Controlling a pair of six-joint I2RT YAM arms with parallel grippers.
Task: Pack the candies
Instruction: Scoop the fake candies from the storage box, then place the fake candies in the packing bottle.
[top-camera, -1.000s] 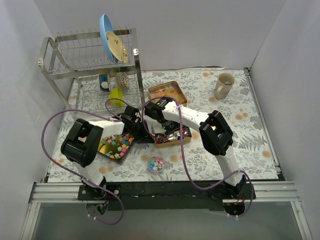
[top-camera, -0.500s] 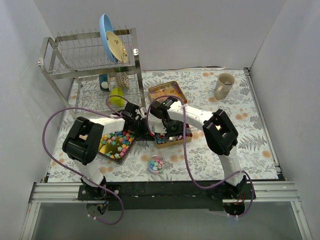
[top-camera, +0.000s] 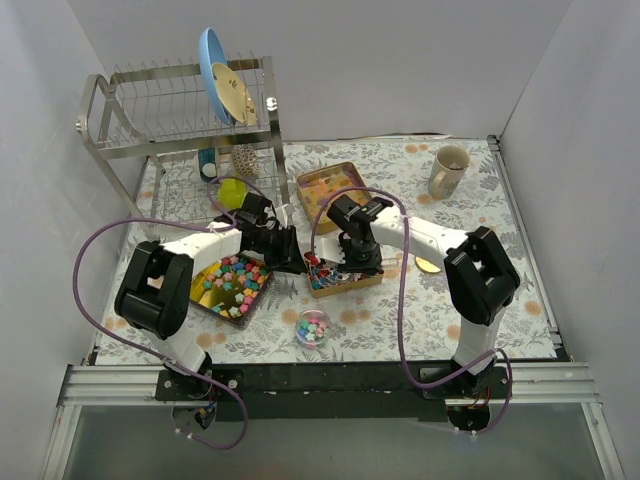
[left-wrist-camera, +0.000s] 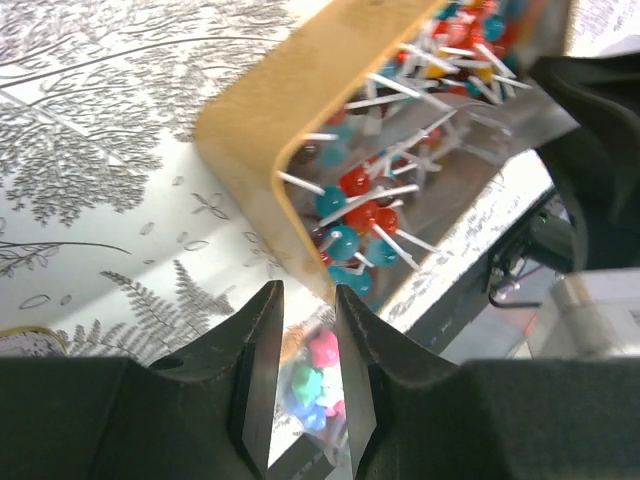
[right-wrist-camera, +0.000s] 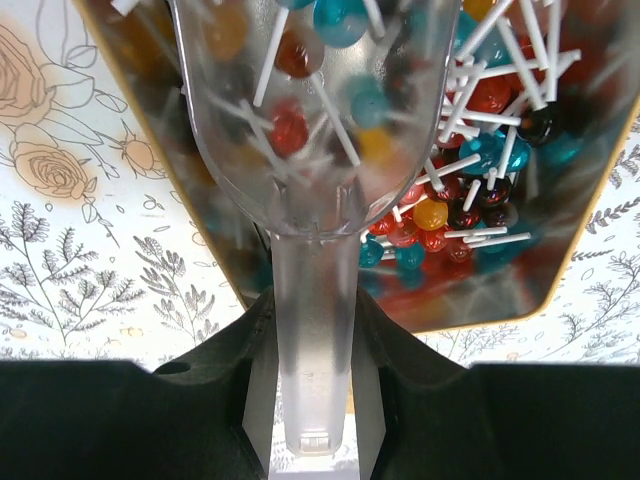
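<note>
A gold tin (top-camera: 350, 284) in the middle of the table holds small red, blue-green and orange candies (top-camera: 335, 274) with white sticks. My right gripper (top-camera: 357, 256) is shut on the handle of a clear plastic scoop (right-wrist-camera: 314, 340). The scoop's bowl lies over the tin (right-wrist-camera: 480, 322) with several of these candies (right-wrist-camera: 290, 125) in it. My left gripper (top-camera: 296, 262) is at the tin's left corner (left-wrist-camera: 260, 120). Its jaws stand a narrow gap apart with nothing between them (left-wrist-camera: 307, 295). A second gold tin (top-camera: 206, 291) at the left holds pastel star candies (top-camera: 240, 280).
A small clear cup of pastel candies (top-camera: 313, 327) stands near the front and shows past my left fingers (left-wrist-camera: 320, 375). A third gold tin (top-camera: 335, 185) with orange-yellow pieces sits behind. A dish rack (top-camera: 180, 120) stands back left and a mug (top-camera: 448, 170) back right.
My left gripper has risen a little at the middle tin's left corner. My right arm has swung its elbow out to the right, with the scoop still over the tin.
</note>
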